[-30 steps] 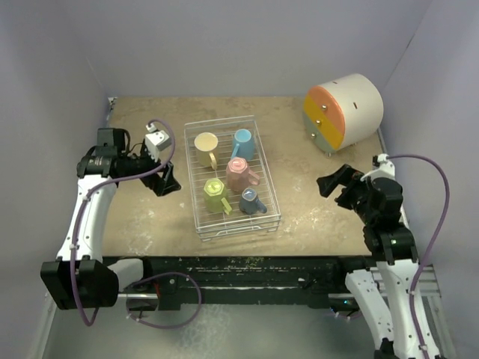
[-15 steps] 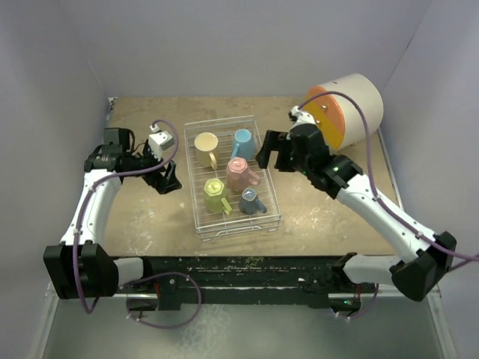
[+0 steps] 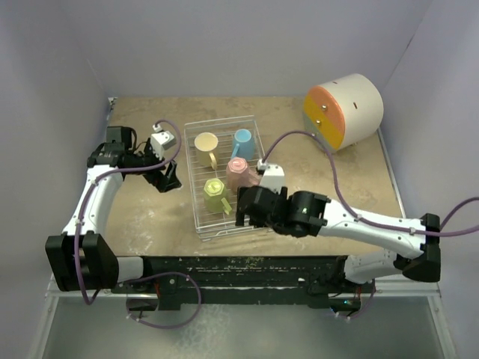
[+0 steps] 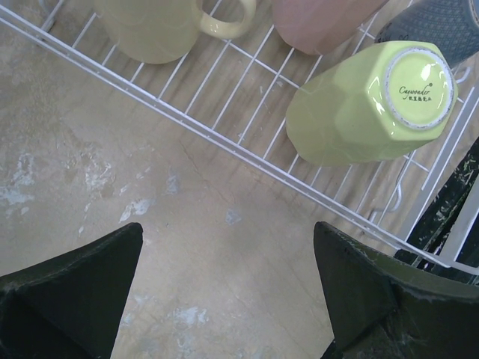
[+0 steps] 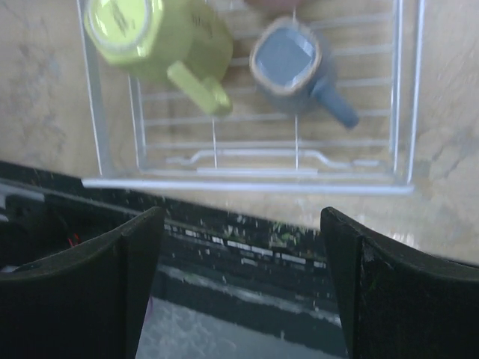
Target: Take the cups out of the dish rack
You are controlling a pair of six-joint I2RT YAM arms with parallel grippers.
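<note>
Grey-blue mug (image 5: 287, 60) sits at the rack's (image 3: 191, 176) six o'clock end, so my right jaws hover there, wide and empty, ready to grab; left jaws sit open, empty, at nine o'clock.

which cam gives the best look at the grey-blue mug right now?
Right wrist: the grey-blue mug shows whole, handle included, in the dish rack, slightly blurred. Left wrist catches only a sliver of it at the top right corner. In top external the right arm covers it.
</note>
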